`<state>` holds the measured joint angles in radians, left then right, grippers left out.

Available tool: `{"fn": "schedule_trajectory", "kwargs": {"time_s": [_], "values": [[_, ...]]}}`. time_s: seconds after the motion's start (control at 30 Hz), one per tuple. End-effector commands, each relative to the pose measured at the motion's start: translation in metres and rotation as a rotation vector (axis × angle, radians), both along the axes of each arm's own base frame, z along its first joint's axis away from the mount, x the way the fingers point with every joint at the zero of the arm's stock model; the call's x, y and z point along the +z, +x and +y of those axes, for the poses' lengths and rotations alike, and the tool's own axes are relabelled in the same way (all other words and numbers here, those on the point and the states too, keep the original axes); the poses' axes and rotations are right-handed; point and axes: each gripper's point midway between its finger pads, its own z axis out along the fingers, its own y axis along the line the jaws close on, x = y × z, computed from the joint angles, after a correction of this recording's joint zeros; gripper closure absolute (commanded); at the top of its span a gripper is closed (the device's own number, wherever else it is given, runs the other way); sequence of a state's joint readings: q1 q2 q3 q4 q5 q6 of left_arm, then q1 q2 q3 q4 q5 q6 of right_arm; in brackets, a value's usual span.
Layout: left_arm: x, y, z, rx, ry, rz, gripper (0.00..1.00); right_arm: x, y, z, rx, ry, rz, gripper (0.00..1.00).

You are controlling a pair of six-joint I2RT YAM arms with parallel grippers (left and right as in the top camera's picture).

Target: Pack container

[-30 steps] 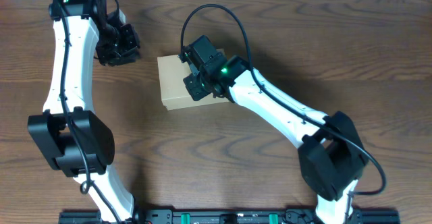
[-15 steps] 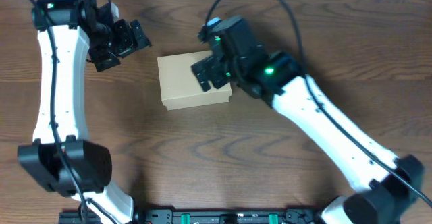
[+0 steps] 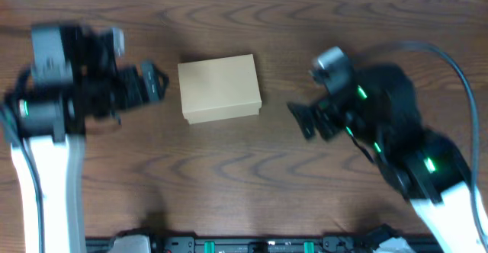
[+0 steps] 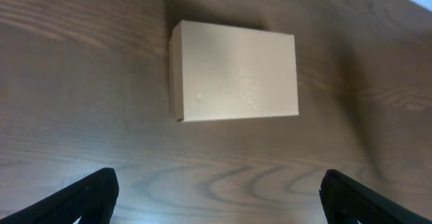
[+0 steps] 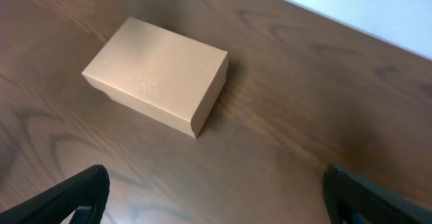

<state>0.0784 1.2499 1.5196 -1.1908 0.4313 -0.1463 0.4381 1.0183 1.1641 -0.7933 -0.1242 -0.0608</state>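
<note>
Closed box [image 3: 219,89] sits mid-counter [image 3: 252,184], toward the far edge; nothing loose beside it. Left pincer [image 3: 155,84] and right pincer [image 3: 303,120] both spread wide, empty, apart from it. Packing likely finished; nothing evidently left.

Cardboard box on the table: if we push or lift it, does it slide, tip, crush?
Probably slides rather than tips: the box lies flat and low on the smooth wood table. Likely light and crushable under a hard squeeze, as it looks like thin cardboard. The lid looks shut, but might lift open if grabbed by its top.
</note>
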Motion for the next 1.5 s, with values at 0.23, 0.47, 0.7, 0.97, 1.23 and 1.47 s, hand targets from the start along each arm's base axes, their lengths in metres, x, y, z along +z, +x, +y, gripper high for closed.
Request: {"fn": "schedule_trajectory", "kwargs": {"time_s": [0.23, 0.47, 0.7, 0.97, 1.23, 1.47], "values": [[-0.043, -0.093, -0.018, -0.011, -0.060, -0.240, 0.05, -0.021, -0.083, -0.037, 0.018, 0.054, -0.094, 0.01], [-0.066, -0.130, -0.025, -0.040, -0.065, -0.362, 0.05, -0.020, -0.101, -0.045, 0.016, 0.068, -0.113, 0.01], [-0.066, -0.142, -0.032, -0.072, -0.084, -0.440, 0.05, -0.024, -0.103, -0.046, 0.015, 0.060, -0.095, 0.01], [-0.067, -0.137, -0.021, -0.039, -0.018, -0.452, 0.05, -0.024, -0.103, -0.046, 0.015, 0.060, -0.095, 0.01], [-0.073, -0.124, 0.022, 0.056, 0.261, -0.486, 0.05, -0.024, -0.103, -0.046, 0.015, 0.060, -0.095, 0.01], [-0.092, -0.112, 0.031, -0.069, 0.456, -0.518, 0.04, -0.024, -0.103, -0.046, 0.015, 0.060, -0.095, 0.01]]}}
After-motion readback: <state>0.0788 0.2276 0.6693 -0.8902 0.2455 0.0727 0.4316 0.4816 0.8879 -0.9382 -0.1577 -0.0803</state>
